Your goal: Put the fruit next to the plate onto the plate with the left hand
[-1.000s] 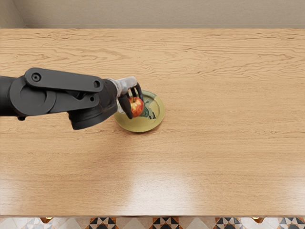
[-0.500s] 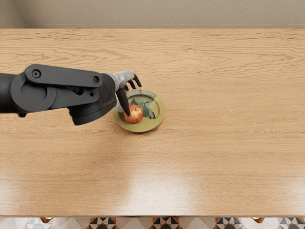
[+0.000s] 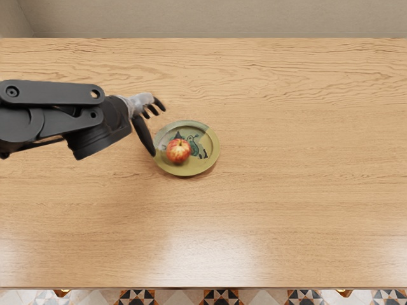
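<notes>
Since the apple [image 3: 179, 150] is already sitting on the plate [image 3: 210, 159], the left robot hand [image 3: 142, 112] is being held open beside it, empty.

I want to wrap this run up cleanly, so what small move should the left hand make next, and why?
Probably draw the left hand away to the left, clear of the plate. The apple already sits on the plate, and the hand is open and holds nothing, one dark finger close to the plate's left rim.

wooden table [image 3: 286, 210] with glossy glare, beige wall [image 3: 210, 16] behind, patterned floor tiles [image 3: 222, 297] below
</notes>
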### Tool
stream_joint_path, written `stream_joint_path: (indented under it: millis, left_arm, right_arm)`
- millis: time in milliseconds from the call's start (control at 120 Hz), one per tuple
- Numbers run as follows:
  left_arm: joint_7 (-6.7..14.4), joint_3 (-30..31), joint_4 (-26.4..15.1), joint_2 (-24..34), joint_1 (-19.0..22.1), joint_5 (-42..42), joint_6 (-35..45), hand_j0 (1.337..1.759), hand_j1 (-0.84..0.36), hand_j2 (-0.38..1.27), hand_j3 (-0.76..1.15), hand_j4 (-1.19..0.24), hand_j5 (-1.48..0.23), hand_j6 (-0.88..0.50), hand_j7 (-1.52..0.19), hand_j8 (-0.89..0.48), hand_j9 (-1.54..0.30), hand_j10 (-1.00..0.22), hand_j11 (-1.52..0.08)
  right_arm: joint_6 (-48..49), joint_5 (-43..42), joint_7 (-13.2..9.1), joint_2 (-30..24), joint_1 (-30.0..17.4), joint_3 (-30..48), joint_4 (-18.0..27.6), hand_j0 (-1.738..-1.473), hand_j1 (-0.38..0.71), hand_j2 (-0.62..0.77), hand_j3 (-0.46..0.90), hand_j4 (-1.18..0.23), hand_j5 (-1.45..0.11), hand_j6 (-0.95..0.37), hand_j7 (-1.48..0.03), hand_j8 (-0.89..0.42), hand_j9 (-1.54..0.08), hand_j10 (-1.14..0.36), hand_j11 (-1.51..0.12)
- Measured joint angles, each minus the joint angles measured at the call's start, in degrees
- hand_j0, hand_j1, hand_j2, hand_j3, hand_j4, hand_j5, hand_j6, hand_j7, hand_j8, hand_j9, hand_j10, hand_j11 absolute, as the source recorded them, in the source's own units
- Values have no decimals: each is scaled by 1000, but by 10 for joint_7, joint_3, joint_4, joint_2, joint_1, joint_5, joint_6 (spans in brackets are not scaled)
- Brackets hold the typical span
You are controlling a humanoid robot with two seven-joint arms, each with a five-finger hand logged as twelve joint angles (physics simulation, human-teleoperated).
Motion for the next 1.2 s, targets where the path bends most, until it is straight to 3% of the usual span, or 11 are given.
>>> stream_joint_path:
  millis: [125,167,317,417,500,567,742,958,1200]
  left_arm:
    - [0,-60,14,41,50,-7,-61,1658,49,52,0,-252,-327,-252,-327,-252,-327,-252,-326]
    - [-11,-72,21,50,55,-18,-86,1658,50,52,0,-251,-326,-251,-326,-252,-325,-251,-325]
    - [-94,-97,53,99,68,-68,-190,1658,52,51,0,-250,-323,-250,-323,-250,-323,-250,-323]
    - [-163,-107,91,120,77,-143,-292,1658,53,51,0,-249,-323,-249,-322,-249,-322,-249,-322]
    - [-203,-129,130,134,111,-182,-396,1658,53,51,0,-249,-322,-249,-322,-249,-322,-249,-322]
    - [-248,-145,164,138,130,-195,-467,1658,52,51,0,-249,-322,-249,-322,-249,-322,-249,-322]
    - [-331,-195,248,163,197,-190,-533,1658,52,51,0,-249,-323,-249,-323,-249,-323,-249,-323]
    - [-393,-266,327,156,246,-135,-546,1658,51,52,0,-251,-325,-251,-325,-250,-325,-250,-325]
    - [-408,-284,383,147,246,-125,-547,1658,51,52,0,-251,-325,-251,-325,-251,-325,-251,-325]
  right_arm:
    - [0,0,0,0,0,0,0,-1658,-305,-7,0,-37,-47,-37,-47,-37,-47,-37,-47]
    - [0,0,0,0,0,0,0,-1658,-305,-7,0,-37,-47,-37,-47,-37,-47,-37,-47]
    - [0,0,0,0,0,0,0,-1658,-305,-7,0,-37,-47,-37,-47,-37,-47,-37,-47]
    - [0,0,0,0,0,0,0,-1658,-305,-7,0,-37,-47,-37,-47,-37,-47,-37,-47]
    - [0,0,0,0,0,0,0,-1658,-305,-7,0,-37,-47,-37,-47,-37,-47,-37,-47]
    - [0,0,0,0,0,0,0,-1658,-305,-7,0,-37,-47,-37,-47,-37,-47,-37,-47]
    - [0,0,0,0,0,0,0,-1658,-305,-7,0,-37,-47,-37,-47,-37,-47,-37,-47]
    - [0,0,0,0,0,0,0,-1658,-305,-7,0,-37,-47,-37,-47,-37,-47,-37,-47]
    - [0,0,0,0,0,0,0,-1658,-305,-7,0,-37,-47,-37,-47,-37,-47,-37,-47]
